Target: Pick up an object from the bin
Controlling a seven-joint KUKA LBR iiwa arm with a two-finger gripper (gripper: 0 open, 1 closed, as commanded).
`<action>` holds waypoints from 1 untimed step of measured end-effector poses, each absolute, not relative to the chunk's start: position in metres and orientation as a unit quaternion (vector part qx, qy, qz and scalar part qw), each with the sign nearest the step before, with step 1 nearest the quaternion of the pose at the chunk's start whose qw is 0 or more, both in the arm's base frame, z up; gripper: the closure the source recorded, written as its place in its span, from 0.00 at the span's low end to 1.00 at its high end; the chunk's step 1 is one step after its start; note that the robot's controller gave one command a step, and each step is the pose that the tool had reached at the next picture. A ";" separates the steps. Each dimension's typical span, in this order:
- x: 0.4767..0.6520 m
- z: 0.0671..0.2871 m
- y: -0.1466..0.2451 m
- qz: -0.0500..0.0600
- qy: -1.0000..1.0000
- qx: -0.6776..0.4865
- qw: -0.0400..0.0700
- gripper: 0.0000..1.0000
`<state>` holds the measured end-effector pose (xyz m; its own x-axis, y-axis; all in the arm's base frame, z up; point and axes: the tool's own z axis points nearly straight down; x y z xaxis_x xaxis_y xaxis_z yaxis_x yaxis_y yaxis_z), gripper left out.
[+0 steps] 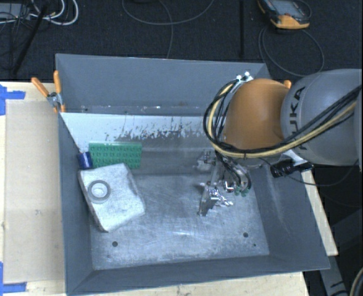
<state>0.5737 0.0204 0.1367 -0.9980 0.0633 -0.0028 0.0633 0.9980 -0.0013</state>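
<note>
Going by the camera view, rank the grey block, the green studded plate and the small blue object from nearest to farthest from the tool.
1. Grey block, left on the bin floor; its right corner comes closest to the tool.
2. Green studded plate, back left, only a little farther.
3. Small blue object, far left, beside the plate.

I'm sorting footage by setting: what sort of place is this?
Probably a robotics lab: a KUKA arm reaches into a grey metal bin, and loose cables lie on the dark floor.
</note>
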 end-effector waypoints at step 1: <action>0.604 0.071 -0.031 0.002 0.999 -0.041 0.001 0.00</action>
<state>0.6036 -0.0314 0.0711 -0.9966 -0.0819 -0.0023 -0.0820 0.9966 0.0034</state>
